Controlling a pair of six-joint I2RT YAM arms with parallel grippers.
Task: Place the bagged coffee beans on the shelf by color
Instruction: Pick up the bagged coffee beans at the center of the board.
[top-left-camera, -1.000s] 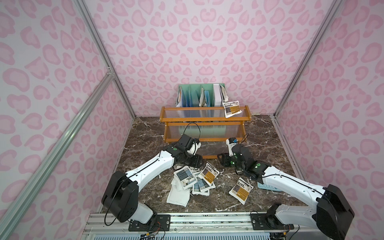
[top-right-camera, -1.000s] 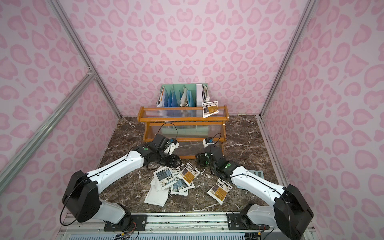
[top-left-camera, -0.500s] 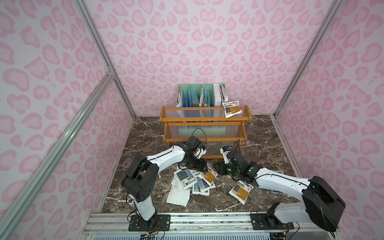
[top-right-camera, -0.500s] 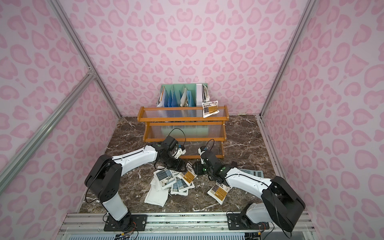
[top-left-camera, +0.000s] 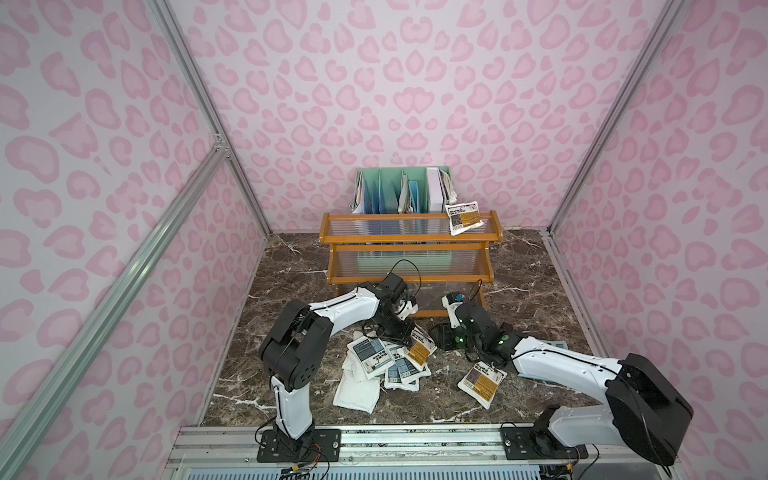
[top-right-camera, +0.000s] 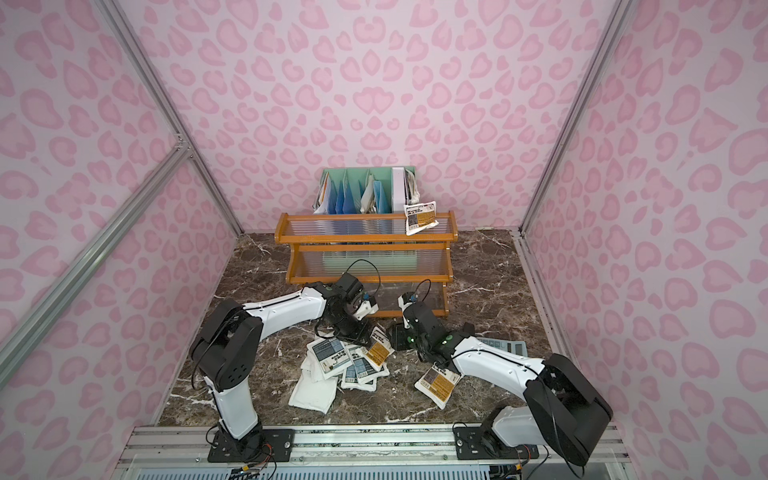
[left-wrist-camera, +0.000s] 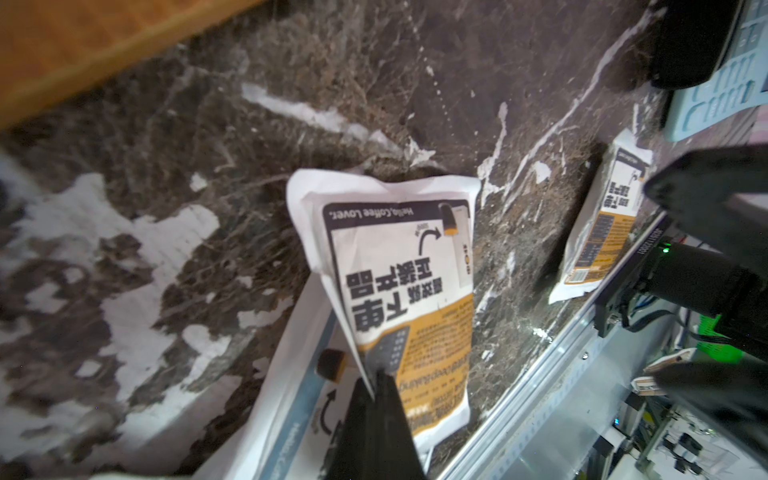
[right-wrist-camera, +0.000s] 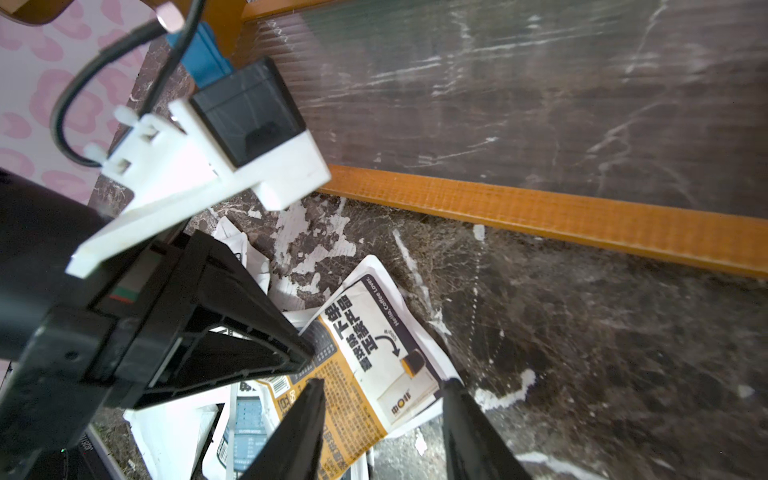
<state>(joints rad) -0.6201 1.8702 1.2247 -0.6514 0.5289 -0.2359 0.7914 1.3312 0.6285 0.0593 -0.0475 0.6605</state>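
**Left gripper is pinching an orange-yellow coffee pouch at the pile's edge.**
Its jaws are pressing shut on the pouch's side seam. This is probably because the thin seam gives purchase without disturbing the blue-labelled pouches beneath. The right gripper is hanging half-open astride the same pouch, gripping nothing. The shelf is standing at 12 o'clock of the pile. A second orange-yellow pouch is lying at the 3 o'clock end of its top tier. Both wrist views are showing the seam grip, and only the top views are showing the shelved pouch.
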